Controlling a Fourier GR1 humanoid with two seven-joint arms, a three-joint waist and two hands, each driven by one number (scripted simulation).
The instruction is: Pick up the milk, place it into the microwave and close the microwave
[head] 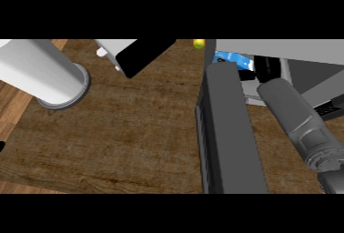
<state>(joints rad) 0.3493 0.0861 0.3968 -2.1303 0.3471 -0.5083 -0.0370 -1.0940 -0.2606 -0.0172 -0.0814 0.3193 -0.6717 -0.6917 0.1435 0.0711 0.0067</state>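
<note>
The blue and white milk carton (pixel 235 60) sits tilted inside the open microwave (pixel 316 59) at the upper right. My right forearm reaches up from the lower right corner, and my black right hand (pixel 268 68) is against the carton's right side with its fingers curled round it; the hand hides part of the carton. The microwave's dark grey door (pixel 225 132) stands open, running down the middle of the view, left of the forearm. Only a black sliver at the left edge shows of my left hand (pixel 1 146).
A tall white cylinder with a ringed base (pixel 47 73) stands on the wooden counter (pixel 128 136) at the upper left. A white and black object (pixel 138 54) lies at the top middle. A small yellow-green thing (pixel 199 43) sits beside the microwave's top corner.
</note>
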